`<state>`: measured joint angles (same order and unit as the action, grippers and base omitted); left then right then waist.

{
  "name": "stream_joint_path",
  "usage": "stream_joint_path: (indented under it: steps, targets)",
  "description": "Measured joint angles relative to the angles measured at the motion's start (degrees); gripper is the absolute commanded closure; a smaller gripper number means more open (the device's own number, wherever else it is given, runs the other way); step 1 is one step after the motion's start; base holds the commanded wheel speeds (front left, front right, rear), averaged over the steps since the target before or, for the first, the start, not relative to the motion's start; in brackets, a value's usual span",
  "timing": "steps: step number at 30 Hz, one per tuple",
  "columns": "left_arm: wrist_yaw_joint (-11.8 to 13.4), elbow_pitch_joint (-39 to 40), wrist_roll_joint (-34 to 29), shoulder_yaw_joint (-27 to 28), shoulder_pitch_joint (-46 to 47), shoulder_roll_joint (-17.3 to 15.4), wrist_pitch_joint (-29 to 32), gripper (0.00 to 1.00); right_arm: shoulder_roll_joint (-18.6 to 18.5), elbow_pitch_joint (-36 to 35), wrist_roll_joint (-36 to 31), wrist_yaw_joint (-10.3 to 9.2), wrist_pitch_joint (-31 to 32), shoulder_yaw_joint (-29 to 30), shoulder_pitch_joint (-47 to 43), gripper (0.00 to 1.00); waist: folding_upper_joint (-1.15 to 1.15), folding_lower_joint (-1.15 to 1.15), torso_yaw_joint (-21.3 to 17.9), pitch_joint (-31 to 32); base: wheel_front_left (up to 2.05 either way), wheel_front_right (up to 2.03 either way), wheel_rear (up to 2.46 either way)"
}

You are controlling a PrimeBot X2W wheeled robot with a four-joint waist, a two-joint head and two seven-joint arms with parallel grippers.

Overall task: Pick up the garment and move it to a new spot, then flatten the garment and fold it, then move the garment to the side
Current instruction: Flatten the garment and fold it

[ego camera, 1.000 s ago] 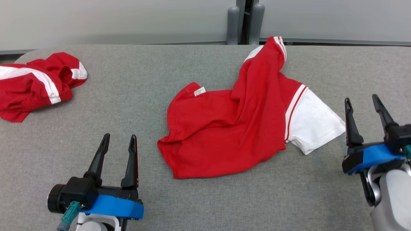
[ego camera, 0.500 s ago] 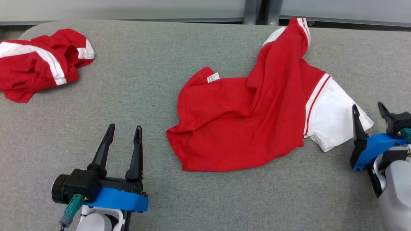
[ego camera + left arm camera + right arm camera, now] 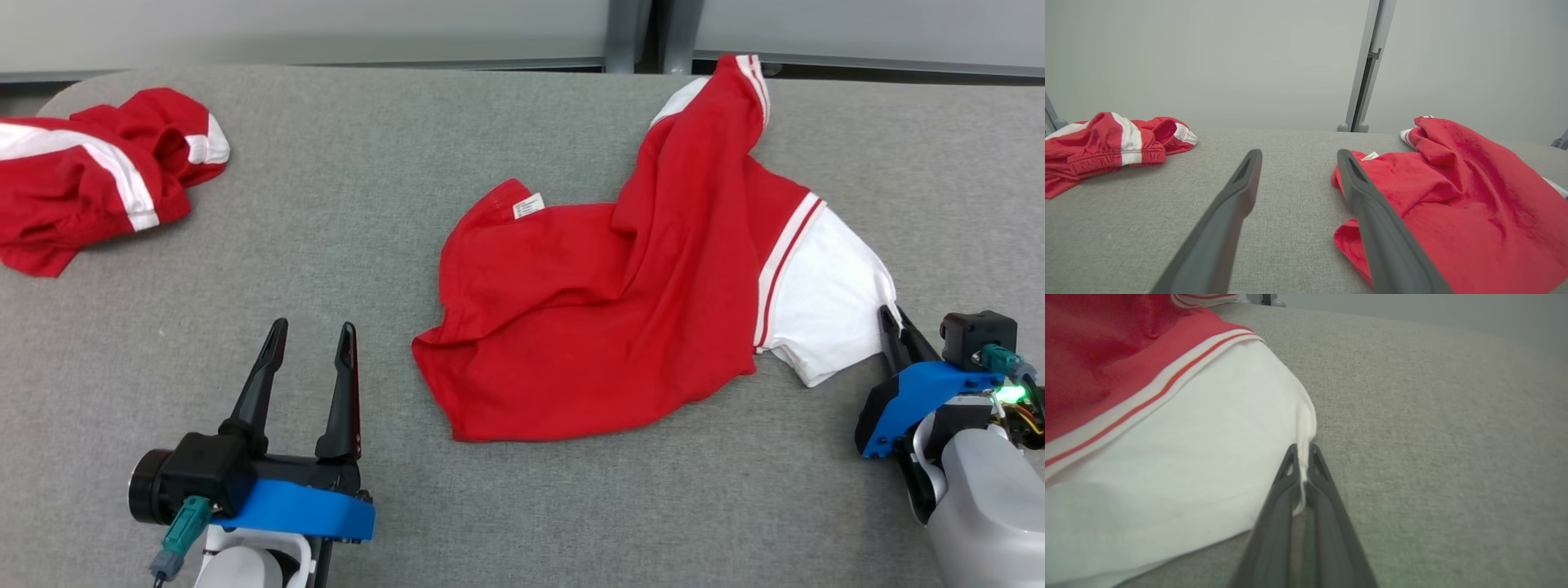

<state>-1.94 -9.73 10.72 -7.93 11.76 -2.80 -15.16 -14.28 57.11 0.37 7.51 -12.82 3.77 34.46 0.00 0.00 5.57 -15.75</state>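
Right pincer (image 3: 891,320) (image 3: 1301,451): fingers together, clamped on the outer hem corner of the white sleeve (image 3: 824,298) (image 3: 1188,457), with a thin fold of white cloth pinched between the two dark fingertips. The tips are low at the grey fabric-covered desk (image 3: 343,212) (image 3: 1433,416). The sleeve belongs to the red knit shirt with white sleeves (image 3: 596,327) (image 3: 1457,196), which spreads away to this pincer's left and lies rumpled on the desk. A red-and-white striped band (image 3: 784,253) (image 3: 1147,396) joins sleeve to red body just left of the grip. The shirt's other sleeve is bunched up ahead and left of the right pincer near the desk's far edge, with a striped band (image 3: 755,77) at the top. A small white label (image 3: 528,206) (image 3: 1370,156) sits on the shirt edge farthest left of the grip. A green light (image 3: 1008,394) is lit on the right wrist behind the blue bracket (image 3: 914,400). Left pincer (image 3: 313,327) (image 3: 1299,154): fingers apart, nothing between them, over bare desk well to the left of the right pincer. It is near the shirt's left hem corner but apart from it. Ahead and to the left of the left pincer is a crumpled red cloth piece with white stripe (image 3: 82,188) (image 3: 1106,143), at the desk's far left corner and well apart from the shirt. Beyond the desk ahead of both pincers are pale grey wall panels (image 3: 326,28) (image 3: 1208,61) with a grey upright post (image 3: 633,37) (image 3: 1367,69) between them.
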Motion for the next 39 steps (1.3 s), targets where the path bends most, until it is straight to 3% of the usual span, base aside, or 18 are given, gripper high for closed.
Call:
stream_joint_path:
  steps: [6,16,26,30,31,33,39]
  targets:
    - [-0.24,-0.59,-0.42,0.80,-1.76,0.01,0.00,0.00,0.16,-2.82,2.56,0.00,-1.81,-1.36,-1.80,1.00,0.00,0.00,-2.20,2.57,0.00,0.00,0.00]
    - [-0.73,-1.25,-0.67,2.16,-4.92,0.01,0.01,0.00,1.35,-18.76,7.08,-0.01,-1.89,-1.12,-16.65,1.00,0.00,0.00,-7.58,7.25,0.00,0.00,0.00]
    - [-1.09,-1.40,-0.69,2.71,-5.71,0.02,0.00,0.00,2.64,-39.28,8.89,0.00,8.84,5.90,-33.16,1.00,0.00,-0.01,-12.07,8.54,0.00,0.00,0.00]
    - [-1.19,-1.58,-0.67,2.61,-5.67,0.01,0.01,0.00,4.04,-43.32,9.60,0.00,13.92,7.60,-37.07,1.00,0.00,0.00,-12.36,8.41,0.00,0.00,0.00]
    - [-1.20,-1.63,-0.66,2.57,-5.66,0.00,0.00,0.00,4.34,-44.14,9.76,0.00,14.18,7.82,-37.67,0.78,0.00,0.00,-12.34,8.44,0.00,0.00,0.00]
    - [-1.25,-1.79,-0.55,2.37,-5.63,0.01,0.00,0.00,4.64,-46.21,8.89,0.00,14.32,8.46,-38.05,0.00,0.00,-0.01,-12.16,8.54,0.00,0.00,0.00]
    - [-1.34,-1.96,-0.56,2.26,-5.46,0.01,0.00,0.00,5.72,-51.28,3.97,-0.01,10.66,10.07,-37.44,0.00,0.00,0.00,-10.83,9.06,0.00,0.00,0.00]
